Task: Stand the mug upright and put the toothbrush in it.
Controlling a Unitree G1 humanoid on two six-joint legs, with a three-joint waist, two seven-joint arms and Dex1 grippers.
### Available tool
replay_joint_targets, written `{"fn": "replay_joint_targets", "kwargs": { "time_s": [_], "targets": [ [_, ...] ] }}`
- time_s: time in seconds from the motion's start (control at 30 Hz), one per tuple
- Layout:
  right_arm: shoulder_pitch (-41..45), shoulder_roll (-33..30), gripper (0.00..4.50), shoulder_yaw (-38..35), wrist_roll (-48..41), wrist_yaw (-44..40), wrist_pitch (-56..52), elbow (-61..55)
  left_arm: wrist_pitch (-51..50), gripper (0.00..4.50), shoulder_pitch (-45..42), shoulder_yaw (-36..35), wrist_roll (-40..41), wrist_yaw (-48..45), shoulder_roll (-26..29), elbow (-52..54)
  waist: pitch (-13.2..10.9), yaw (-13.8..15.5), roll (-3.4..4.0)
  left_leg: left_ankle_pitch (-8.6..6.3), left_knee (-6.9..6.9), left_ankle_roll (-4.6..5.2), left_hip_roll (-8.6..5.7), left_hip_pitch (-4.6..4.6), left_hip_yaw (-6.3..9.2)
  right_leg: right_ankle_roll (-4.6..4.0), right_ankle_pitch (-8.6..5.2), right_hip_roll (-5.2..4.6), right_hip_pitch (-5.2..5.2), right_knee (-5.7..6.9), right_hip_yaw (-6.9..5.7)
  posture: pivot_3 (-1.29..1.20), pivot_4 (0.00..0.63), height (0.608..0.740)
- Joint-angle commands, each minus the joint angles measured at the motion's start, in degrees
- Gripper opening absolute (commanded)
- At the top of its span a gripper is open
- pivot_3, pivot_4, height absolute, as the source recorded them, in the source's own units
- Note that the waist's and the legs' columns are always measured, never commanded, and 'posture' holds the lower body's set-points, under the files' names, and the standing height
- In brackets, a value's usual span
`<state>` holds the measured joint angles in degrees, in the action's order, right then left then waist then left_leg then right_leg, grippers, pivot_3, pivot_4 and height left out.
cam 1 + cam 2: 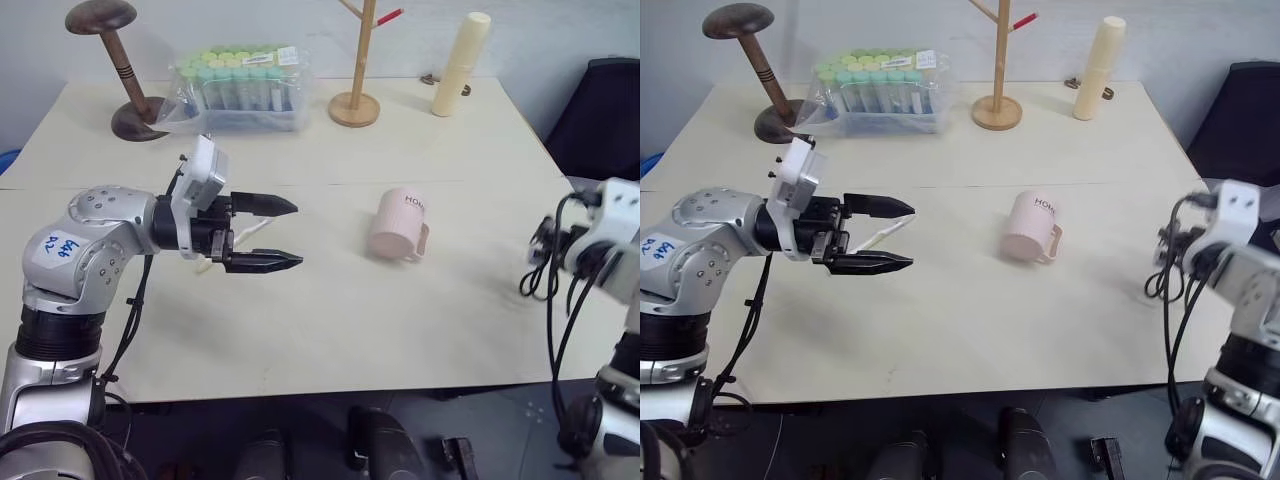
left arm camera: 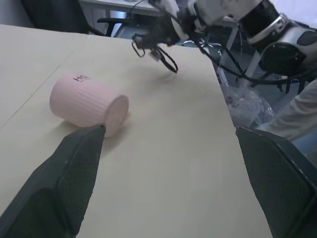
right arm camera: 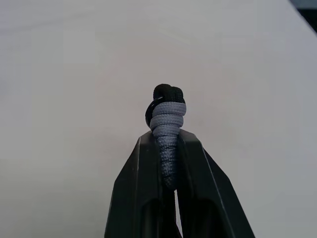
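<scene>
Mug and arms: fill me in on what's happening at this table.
The pink mug lies tipped on its side near the middle of the table, not yet stood up. The left gripper hovers beside it with fingers wide open, pointing toward it and holding nothing. The toothbrush lies on the table behind that gripper. The right gripper, out by the table's right edge, is shut on a coiled dark cable.

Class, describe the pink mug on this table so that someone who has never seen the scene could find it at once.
Start from the pale table with a wooden stand and a tall cream cylinder along its far edge. Nearer its middle, toward the robot's right, sits the mug. It alone is pink, ribbed, lettered and has a handle.
</scene>
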<state>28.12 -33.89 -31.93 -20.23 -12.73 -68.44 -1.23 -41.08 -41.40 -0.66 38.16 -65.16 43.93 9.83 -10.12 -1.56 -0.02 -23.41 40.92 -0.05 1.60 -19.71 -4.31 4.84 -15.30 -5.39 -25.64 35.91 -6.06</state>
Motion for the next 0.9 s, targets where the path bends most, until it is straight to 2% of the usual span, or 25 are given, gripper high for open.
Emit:
{"fn": "replay_joint_targets", "kwargs": {
  "time_s": [0.03,0.13,0.23,0.3,0.4,0.57,0.77,0.9],
  "targets": [
    [-0.84,-1.53,1.79,-2.39,0.20,-0.21,4.32,1.17,0.95,4.50,-1.50,-0.14,-0.37,-0.79,0.26,-0.11,-0.02,0.03,0.03,0.00,0.01,0.00,0.00,0.00,-0.01,0.00,0.00,0.00,0.00,0.00,0.02,0.00,0.150,0.740],
    [-1.05,-3.25,2.87,-2.51,-0.46,-0.86,4.29,0.36,0.73,4.50,-1.82,-0.36,-0.43,-1.15,0.53,-0.49,-0.02,0.05,0.03,0.00,0.01,0.00,0.01,0.03,-0.01,0.00,0.00,0.01,0.00,0.00,0.02,0.00,0.150,0.740],
    [-0.96,-7.44,3.95,0.50,0.95,-2.50,6.93,-1.36,0.77,4.50,-1.58,-0.63,-0.56,-1.29,0.93,-0.66,-0.02,0.36,0.04,0.00,0.04,0.00,-0.01,0.01,0.00,0.00,0.00,-0.02,0.01,-0.01,0.04,0.00,0.150,0.740],
    [0.50,-9.19,4.47,2.29,0.51,-3.24,6.92,-3.21,0.78,4.50,-1.24,-0.76,-0.60,-1.23,1.12,-0.44,-0.02,0.45,0.04,0.00,0.04,0.01,-0.03,0.01,0.00,0.02,0.01,-0.03,0.01,-0.02,0.06,0.00,0.150,0.740],
    [5.49,-7.40,4.47,3.51,-3.42,-3.41,0.44,-5.90,0.91,4.50,-0.80,-0.81,-0.75,-0.84,1.25,-0.03,-0.02,0.18,0.04,0.00,0.05,0.00,0.02,0.07,-0.02,0.02,0.01,0.00,0.04,-0.01,0.07,0.00,0.150,0.740],
    [9.10,-0.09,4.47,7.16,-5.83,-1.46,-8.24,-6.76,1.15,4.50,-1.06,-0.82,-0.95,0.09,0.66,-0.17,-0.02,0.06,0.04,0.00,0.02,0.00,0.11,0.10,0.00,-0.01,0.00,0.09,0.06,0.00,0.05,0.00,0.150,0.740],
    [10.81,8.37,4.47,12.64,-4.77,0.53,-8.75,-2.52,1.40,4.50,-1.38,-0.86,-1.18,0.81,0.61,-0.14,-0.02,0.86,0.04,0.00,0.08,0.00,-0.02,0.00,0.07,0.00,0.00,0.00,0.04,0.00,0.03,0.00,0.150,0.740],
    [12.15,11.30,4.47,16.66,-3.36,0.61,-5.97,1.06,1.57,4.50,-0.88,-1.47,-1.54,0.83,1.57,0.10,-0.02,0.79,0.04,0.00,0.08,0.00,-0.01,0.01,0.07,0.01,0.00,0.01,0.04,0.00,0.02,0.00,0.150,0.740]
  ]
}}
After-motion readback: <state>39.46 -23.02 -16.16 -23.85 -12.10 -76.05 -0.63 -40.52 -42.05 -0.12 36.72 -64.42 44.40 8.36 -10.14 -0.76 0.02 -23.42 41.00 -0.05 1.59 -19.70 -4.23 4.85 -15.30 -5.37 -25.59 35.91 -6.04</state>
